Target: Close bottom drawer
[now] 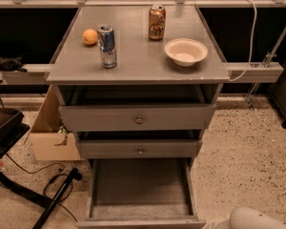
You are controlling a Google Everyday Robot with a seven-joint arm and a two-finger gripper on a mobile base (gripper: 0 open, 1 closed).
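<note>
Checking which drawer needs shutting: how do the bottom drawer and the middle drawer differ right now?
The bottom drawer is pulled far out, its empty tray showing; the middle drawer juts out only slightly. The middle drawer's knob shows; the bottom drawer's does not. Both are grey. The claw is out of view; only a white arm part shows lower right.

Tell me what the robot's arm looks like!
Only a bit of the arm shows, at the bottom right corner near the open bottom drawer. It is smooth, rounded and creamy white, like a fat tube. No cables or markings show on it. The gripper is out of the picture, so its look cannot be told.
</note>
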